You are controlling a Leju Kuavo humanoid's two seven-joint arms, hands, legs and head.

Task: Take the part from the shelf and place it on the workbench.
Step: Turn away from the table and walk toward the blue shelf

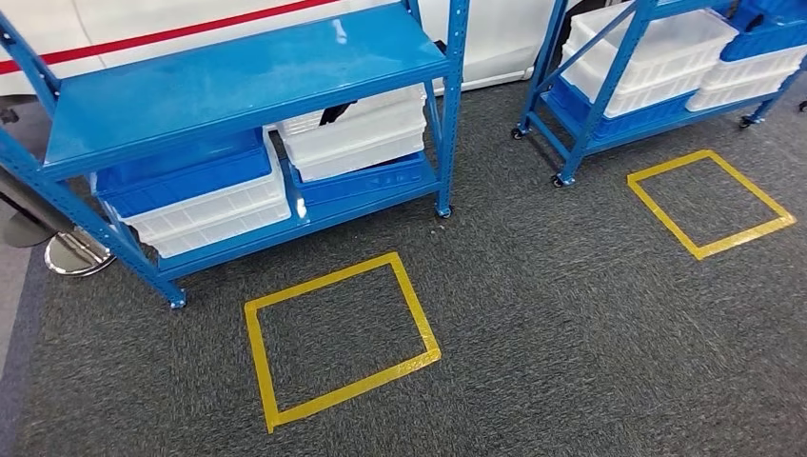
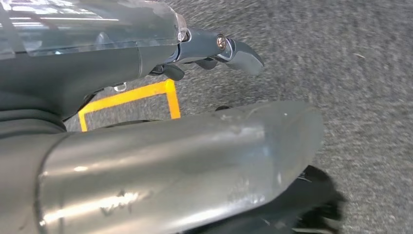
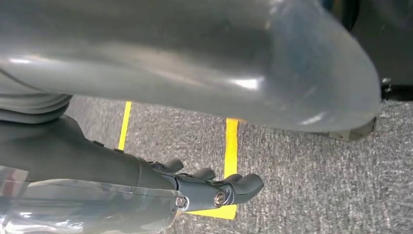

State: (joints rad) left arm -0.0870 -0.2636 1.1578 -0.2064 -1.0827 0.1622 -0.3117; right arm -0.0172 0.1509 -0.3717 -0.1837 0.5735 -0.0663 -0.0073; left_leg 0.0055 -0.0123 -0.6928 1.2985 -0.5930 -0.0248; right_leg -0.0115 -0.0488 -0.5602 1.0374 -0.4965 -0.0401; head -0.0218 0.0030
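Robot hand [image 2: 214, 53] (empty) above carpet [image 2: 350, 73]

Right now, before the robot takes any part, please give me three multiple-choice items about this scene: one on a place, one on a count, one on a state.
1. Where is the nearer yellow square?
A. On the shelf's top board
B. On the carpet in front of the left shelf
C. Inside a white bin

2. How many yellow squares are taped on the carpet in the head view?
A. One
B. Two
C. Four

3. What does the left hand hold?
A. A blue bin
B. A white bin
C. Nothing

Answers:
1 B: the tape outline lies on the grey carpet just before the left shelf's legs.
2 B: one square sits before the left shelf, the far square before the right shelf.
3 C: its fingers hang over the carpet with nothing between them; the right hand is empty too.
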